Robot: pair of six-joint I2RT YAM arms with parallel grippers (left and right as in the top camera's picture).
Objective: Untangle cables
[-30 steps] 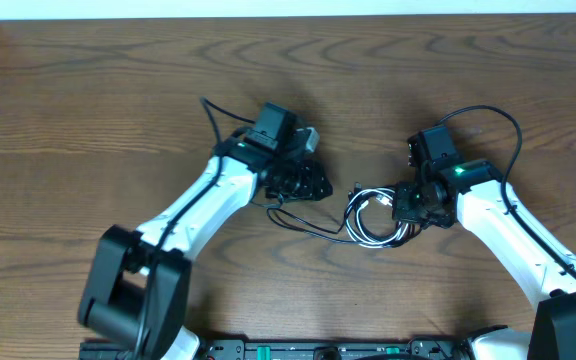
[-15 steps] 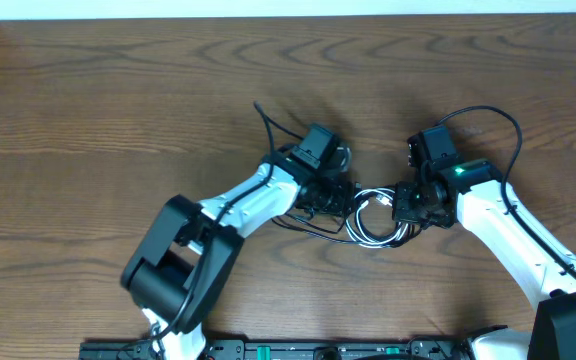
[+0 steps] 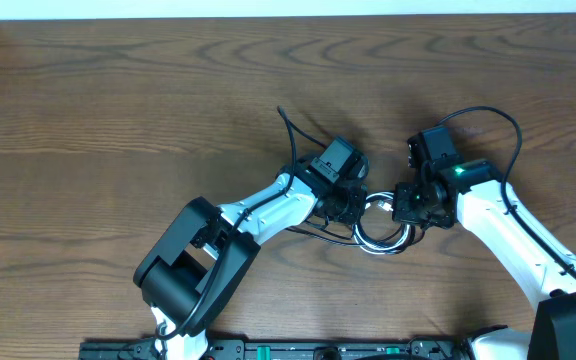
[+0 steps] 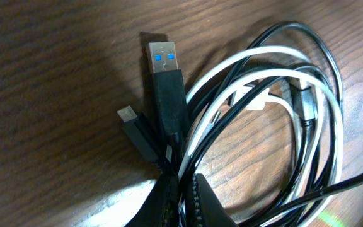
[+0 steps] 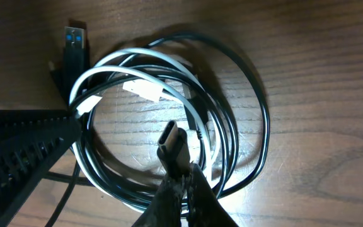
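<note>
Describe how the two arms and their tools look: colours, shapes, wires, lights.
Both arms have white, rounded links with black joints: the left arm and the right arm. Each wrist carries a boxy black block and a thin black wire. A green light glows on the right wrist. The left tool and right tool are black, with ribbed fingers.

The cables (image 3: 380, 232) lie coiled on the surface (image 3: 118, 120), between the left gripper (image 3: 353, 207) and the right gripper (image 3: 401, 205). Two plug ends (image 4: 167, 82) lie just ahead of the left gripper. Another plug (image 5: 172, 146) sits at the right gripper's tips.
</note>
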